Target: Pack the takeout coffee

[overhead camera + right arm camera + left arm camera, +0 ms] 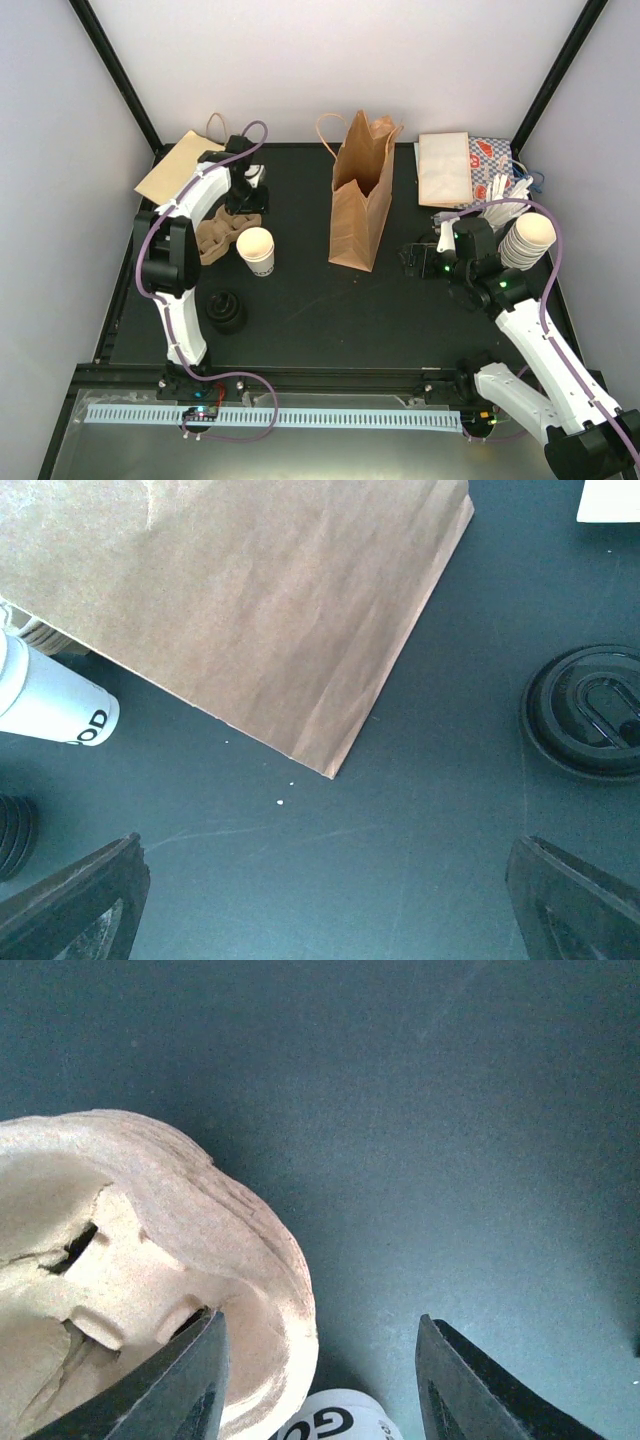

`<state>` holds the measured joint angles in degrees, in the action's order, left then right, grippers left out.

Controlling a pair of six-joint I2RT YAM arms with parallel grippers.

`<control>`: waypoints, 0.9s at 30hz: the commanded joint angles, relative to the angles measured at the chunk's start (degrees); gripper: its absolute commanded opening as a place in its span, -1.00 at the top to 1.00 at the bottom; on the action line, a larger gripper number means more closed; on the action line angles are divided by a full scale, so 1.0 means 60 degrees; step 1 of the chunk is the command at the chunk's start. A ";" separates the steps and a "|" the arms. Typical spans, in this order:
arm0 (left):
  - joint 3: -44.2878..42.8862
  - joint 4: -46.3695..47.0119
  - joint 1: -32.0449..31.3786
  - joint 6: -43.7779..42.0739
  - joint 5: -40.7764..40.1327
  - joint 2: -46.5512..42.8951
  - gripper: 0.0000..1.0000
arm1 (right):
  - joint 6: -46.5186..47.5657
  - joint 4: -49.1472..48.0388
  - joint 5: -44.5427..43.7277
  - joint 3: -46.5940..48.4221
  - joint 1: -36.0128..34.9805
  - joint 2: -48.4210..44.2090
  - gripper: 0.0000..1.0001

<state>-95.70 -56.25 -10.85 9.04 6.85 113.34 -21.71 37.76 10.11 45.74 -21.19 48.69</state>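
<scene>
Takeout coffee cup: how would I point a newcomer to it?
Start at the upright brown paper bag mid-table. Left of it one white cup stands beside the moulded cardboard carrier. Unlike the nested cup stack at the right, it is single, with dark print.

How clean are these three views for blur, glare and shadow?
Top external: even light, sharp, only soft shadows beside the paper bag. Left wrist: cup carrier very close, bright and slightly soft; mat reads bluish. Right wrist: bag crisp, faint sheen on the black lid, right tool's fingers dark and soft-edged.
</scene>
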 commanded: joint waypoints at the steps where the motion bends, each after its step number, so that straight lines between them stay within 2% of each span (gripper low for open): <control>1: -0.0167 -0.0492 -0.0028 0.0087 -0.0234 0.0086 -0.06 | 0.0084 -0.0009 0.0029 0.0167 -0.0043 0.0026 -1.00; 6: 0.0309 -0.0412 -0.0166 0.0180 -0.0243 -0.0552 -0.12 | 0.0053 -0.0044 0.0030 0.0130 -0.0041 0.0045 -1.00; 14: 0.1033 -0.0129 -0.0187 0.0203 -0.0252 -0.0937 -0.08 | 0.0001 -0.0109 0.0117 0.0068 -0.0035 0.0059 -1.00; 22: 0.0467 -0.0307 -0.0227 0.0144 -0.0659 -0.0325 0.04 | 0.0016 -0.0049 0.0055 0.0068 -0.0042 0.0009 -1.00; 27: 0.0209 -0.0396 -0.0227 0.0134 -0.0959 0.0006 0.26 | -0.0006 -0.0053 0.0066 0.0053 -0.0046 0.0019 -1.00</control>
<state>-91.44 -57.34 -11.77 9.89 3.73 111.44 -21.74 37.74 10.48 45.74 -21.19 49.19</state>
